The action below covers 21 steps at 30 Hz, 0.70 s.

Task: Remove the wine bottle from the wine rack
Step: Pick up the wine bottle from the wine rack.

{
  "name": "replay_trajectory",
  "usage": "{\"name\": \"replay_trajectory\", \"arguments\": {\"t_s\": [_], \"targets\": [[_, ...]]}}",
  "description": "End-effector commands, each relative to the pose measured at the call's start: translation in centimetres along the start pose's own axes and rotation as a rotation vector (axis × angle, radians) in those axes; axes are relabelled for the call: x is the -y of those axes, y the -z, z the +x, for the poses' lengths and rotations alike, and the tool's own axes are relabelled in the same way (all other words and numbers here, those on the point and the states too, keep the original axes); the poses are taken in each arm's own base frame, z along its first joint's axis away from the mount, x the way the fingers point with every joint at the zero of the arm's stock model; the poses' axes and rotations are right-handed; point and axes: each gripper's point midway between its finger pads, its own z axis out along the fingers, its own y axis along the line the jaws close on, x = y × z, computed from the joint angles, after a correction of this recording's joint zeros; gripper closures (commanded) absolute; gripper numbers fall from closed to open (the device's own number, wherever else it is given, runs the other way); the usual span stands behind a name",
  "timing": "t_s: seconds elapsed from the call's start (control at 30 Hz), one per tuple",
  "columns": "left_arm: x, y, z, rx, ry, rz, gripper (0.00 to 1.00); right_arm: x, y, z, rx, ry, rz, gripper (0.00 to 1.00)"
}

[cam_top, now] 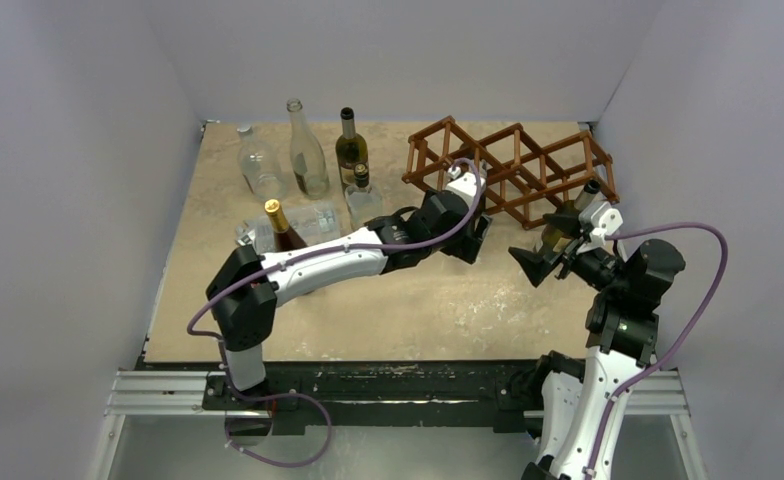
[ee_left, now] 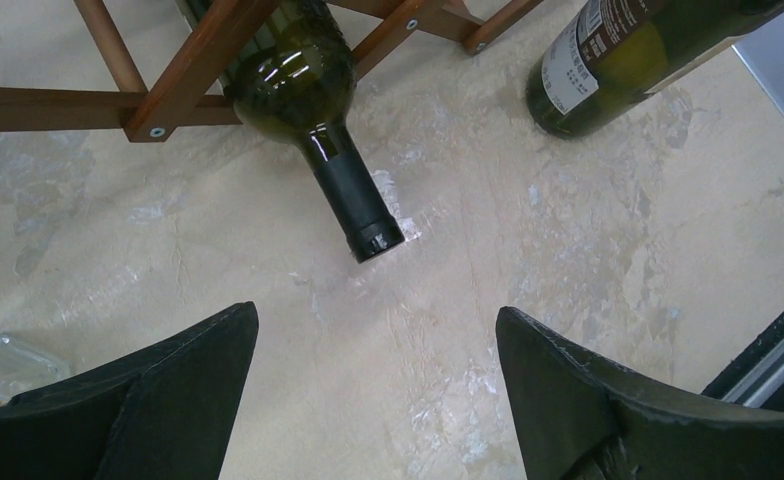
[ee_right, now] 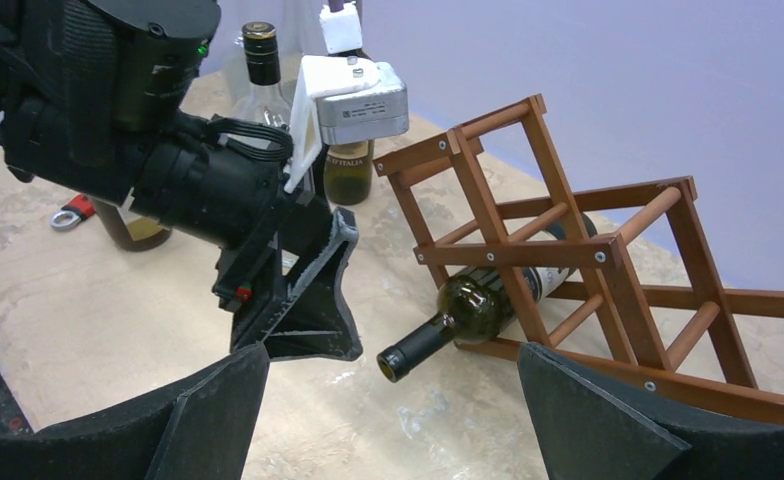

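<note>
Reddish-brown wood at the far right corner of the desk (cam_top: 448, 300): the wine rack (cam_top: 513, 170), a lattice of open diamond cells set along the far edge. In its left-end bottom cell, the wine bottle (ee_right: 473, 305), dark green, on its side, body inside the frame and black-capped neck out toward the near edge, mouth down at the desk top or just above it; cannot tell which. Just in front of that neck, the left gripper (ee_left: 378, 390), released, both black fingers (ee_left: 148, 400) spread wide to either side of bare desk, apart from bottle and rack alike. To the right of it, near the rack's right end, the right gripper (ee_right: 393, 420), likewise released and wide, empty, pointed at the bottle's mouth from the side. Beside the rack's right foot, a second dark bottle (ee_left: 608, 60) with a pale label, base at the desk top; in a cell or merely leaning there, cannot tell. Toward the far left corner of the desk, a cluster of standing bottles (cam_top: 308, 160), some clear, some dark, and closer to the near edge a gold-capped bottle (cam_top: 284, 236).
</note>
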Motion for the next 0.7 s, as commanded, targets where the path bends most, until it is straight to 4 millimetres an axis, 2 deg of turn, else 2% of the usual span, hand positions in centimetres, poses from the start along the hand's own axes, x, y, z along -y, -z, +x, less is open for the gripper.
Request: {"name": "replay_trajectory", "arguments": {"t_s": [0.0, 0.2, 0.4, 0.67], "targets": [[-0.2, -0.9, -3.6, 0.106, 0.012, -0.019, 0.12, 0.7, -0.1, 0.0, 0.005, 0.004, 0.03, 0.01], [-0.3, -2.9, -4.0, 0.135, 0.025, -0.023, 0.12, 1.0, -0.2, 0.1, 0.003, -0.002, 0.037, 0.01], [-1.1, -5.5, -3.3, 0.128, 0.058, -0.044, 0.12, 1.2, -0.2, 0.2, 0.002, -0.008, 0.043, 0.01], [-1.7, -7.7, -2.8, 0.137, 0.096, -0.064, 0.12, 1.3, -0.2, 0.3, 0.0, -0.009, 0.049, 0.01]]}}
